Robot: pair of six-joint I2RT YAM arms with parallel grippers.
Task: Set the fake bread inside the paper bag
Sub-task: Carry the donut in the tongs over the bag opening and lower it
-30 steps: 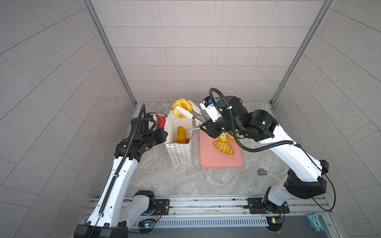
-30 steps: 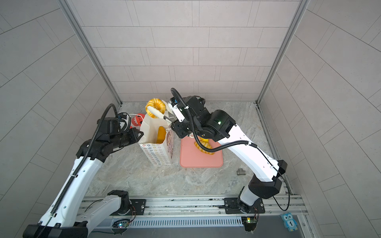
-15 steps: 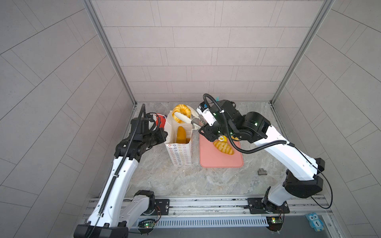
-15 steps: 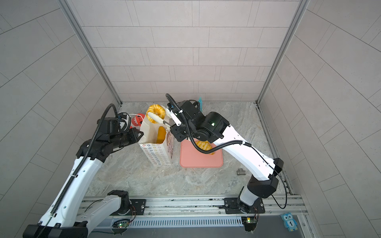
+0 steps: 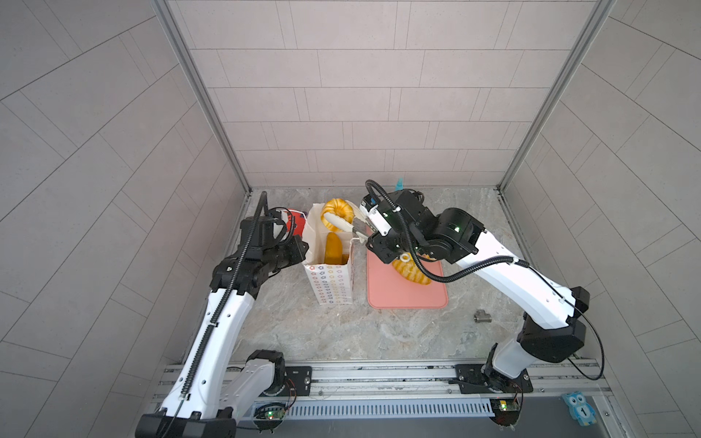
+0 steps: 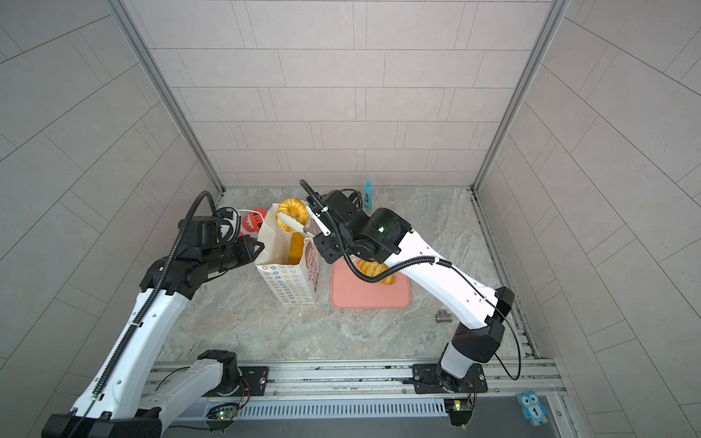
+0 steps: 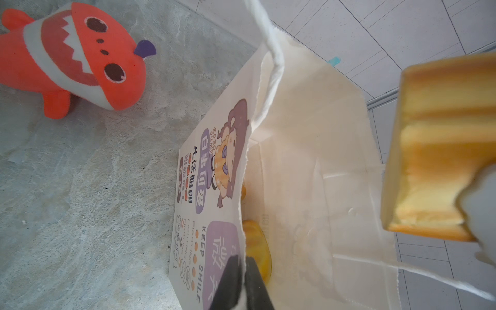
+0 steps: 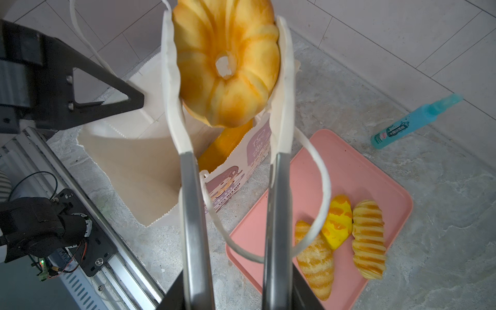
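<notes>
Fluted ring [image 8: 226,61] is hanging just over the paper bag [image 5: 330,280] mouth, right claw [image 8: 226,29] pinching its sides. Left claw [image 7: 243,261] is pinching the bag rim. I'd be lowering deeper before releasing. The cord handle [image 8: 320,188] is maybe snagging that claw, hard to tell.

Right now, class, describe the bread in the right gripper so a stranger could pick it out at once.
Find the tall white paper bag beside the pink tray. Above its open mouth the right gripper holds a golden fluted ring with a hole through its middle; the rolls on the tray are oblong, with no hole.
</notes>
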